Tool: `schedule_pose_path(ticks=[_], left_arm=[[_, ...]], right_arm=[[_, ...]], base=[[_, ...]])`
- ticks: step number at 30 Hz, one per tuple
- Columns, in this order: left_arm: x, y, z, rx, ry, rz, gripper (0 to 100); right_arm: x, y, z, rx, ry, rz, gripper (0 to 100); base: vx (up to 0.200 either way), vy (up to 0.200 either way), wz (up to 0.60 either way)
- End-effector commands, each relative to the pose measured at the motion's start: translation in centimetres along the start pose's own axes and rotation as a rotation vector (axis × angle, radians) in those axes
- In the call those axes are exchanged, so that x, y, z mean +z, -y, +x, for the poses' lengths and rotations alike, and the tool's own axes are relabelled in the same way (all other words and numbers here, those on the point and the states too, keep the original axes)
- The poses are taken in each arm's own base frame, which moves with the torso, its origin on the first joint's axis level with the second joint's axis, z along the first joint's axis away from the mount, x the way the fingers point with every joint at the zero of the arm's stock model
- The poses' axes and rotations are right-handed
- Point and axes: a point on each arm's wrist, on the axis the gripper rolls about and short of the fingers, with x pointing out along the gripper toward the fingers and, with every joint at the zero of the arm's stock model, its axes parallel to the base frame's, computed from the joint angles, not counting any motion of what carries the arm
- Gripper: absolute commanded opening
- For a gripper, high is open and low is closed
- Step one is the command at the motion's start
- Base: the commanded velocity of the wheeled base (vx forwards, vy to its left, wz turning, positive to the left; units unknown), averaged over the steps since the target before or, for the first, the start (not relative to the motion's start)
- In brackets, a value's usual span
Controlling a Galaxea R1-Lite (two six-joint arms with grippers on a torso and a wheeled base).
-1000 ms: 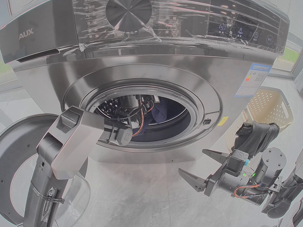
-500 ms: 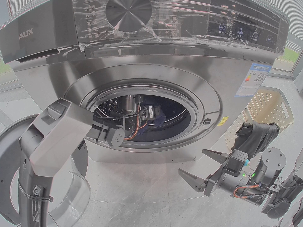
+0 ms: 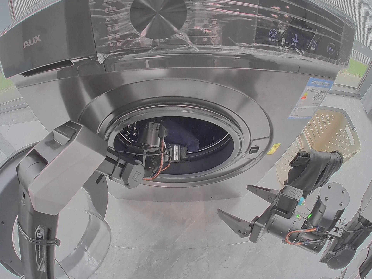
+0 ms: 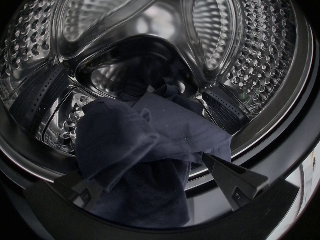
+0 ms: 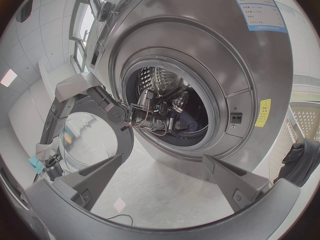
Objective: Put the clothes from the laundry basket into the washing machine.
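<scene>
Two arms: the left arm (image 3: 66, 167) is bent at the elbow, its forearm angled down through the porthole; the right arm (image 3: 329, 210) sits low over the grey stone-look floor (image 3: 174, 233), wrist pointing towards the machine.
Door: the round glass-paned door (image 3: 9, 190) stands swung wide open at far left, behind the left arm.
Left tool (image 4: 143, 165): it sits in the mouth of the drum with its fingers spread wide, clamping nothing; one finger is bare and cloth drapes over the other.
Navy garment (image 4: 143, 140): this crumpled dark navy cotton piece lies at the front of the perforated steel drum (image 4: 260, 50), spilling over its lip.
Washing machine (image 3: 186, 86): a silver front-loader with its porthole open.
Right tool (image 3: 233, 199): its fingers are splayed and empty above the floor, apart from the machine.
Black clothes (image 3: 314, 167): dark crumpled fabric hangs over the basket's near rim.
Laundry basket (image 3: 329, 128): cream perforated plastic, just beside the machine's right side.
</scene>
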Motion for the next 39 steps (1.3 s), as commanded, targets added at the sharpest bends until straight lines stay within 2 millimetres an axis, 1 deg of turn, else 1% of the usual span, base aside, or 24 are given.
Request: schedule_pose_path(ticks=[1, 4, 5, 7, 14, 17, 24, 25, 27, 29, 32, 35, 37, 39], left_arm=[[-1.8, -0.8, 1.3, 0.023, -0.041, 0.007, 100], [-2.2, -0.7, 1.9, 0.018, -0.026, -0.002, 100], [-2.2, -0.6, 2.2, 0.016, -0.013, -0.005, 0], [-2.4, -0.6, 2.6, 0.014, 0.000, -0.007, 0], [-2.1, -0.2, 2.7, 0.000, 0.014, -0.013, 0], [-1.5, 0.3, 3.2, -0.012, 0.052, -0.037, 0], [0.4, 1.2, 4.8, -0.044, 0.200, -0.123, 0], [0.4, 1.2, 4.8, -0.044, 0.200, -0.123, 0], [1.5, 1.5, 5.1, -0.053, 0.262, -0.146, 0], [2.1, 1.6, 5.3, -0.057, 0.298, -0.165, 0], [2.4, 1.7, 5.8, -0.064, 0.337, -0.192, 0], [3.0, 1.9, 6.8, -0.072, 0.419, -0.213, 0], [3.2, 2.0, 7.2, -0.068, 0.442, -0.220, 0], [2.3, 1.8, 7.8, -0.054, 0.427, -0.217, 0]], right_arm=[[-0.1, 0.0, 0.1, 0.000, -0.005, 0.000, 100], [-0.1, 0.0, 0.1, 0.000, -0.005, 0.000, 100], [-0.1, 0.0, 0.1, 0.000, -0.005, 0.000, 100], [-0.2, 0.0, 0.1, 0.000, -0.008, -0.001, 100], [-0.2, 0.0, 0.2, 0.001, -0.008, -0.001, 100], [-0.2, 0.0, 0.2, 0.003, -0.008, -0.001, 100], [-0.1, 0.0, 0.2, 0.003, -0.004, 0.000, 100], [-0.1, 0.0, 0.2, 0.003, -0.004, 0.000, 100], [-0.1, 0.0, 0.2, 0.003, -0.004, 0.000, 100], [-0.2, 0.0, 0.3, 0.003, -0.005, 0.000, 100], [-0.2, 0.0, 0.3, 0.003, -0.007, -0.001, 100], [-0.2, 0.0, 0.3, 0.003, -0.005, 0.000, 100], [-0.3, 0.0, 0.3, 0.003, -0.010, -0.001, 100], [-0.3, 0.0, 0.3, 0.002, -0.010, 0.002, 100]], base=[[0.000, 0.000, 0.00], [0.000, 0.000, 0.00], [0.000, 0.000, 0.00], [0.000, 0.000, 0.00], [0.000, 0.000, 0.00], [0.000, 0.000, 0.00], [0.000, 0.000, 0.00], [0.000, 0.000, 0.00], [0.000, 0.000, 0.00], [0.000, 0.000, 0.00], [0.000, 0.000, 0.00], [0.000, 0.000, 0.00], [0.000, 0.000, 0.00], [0.000, 0.000, 0.00]])
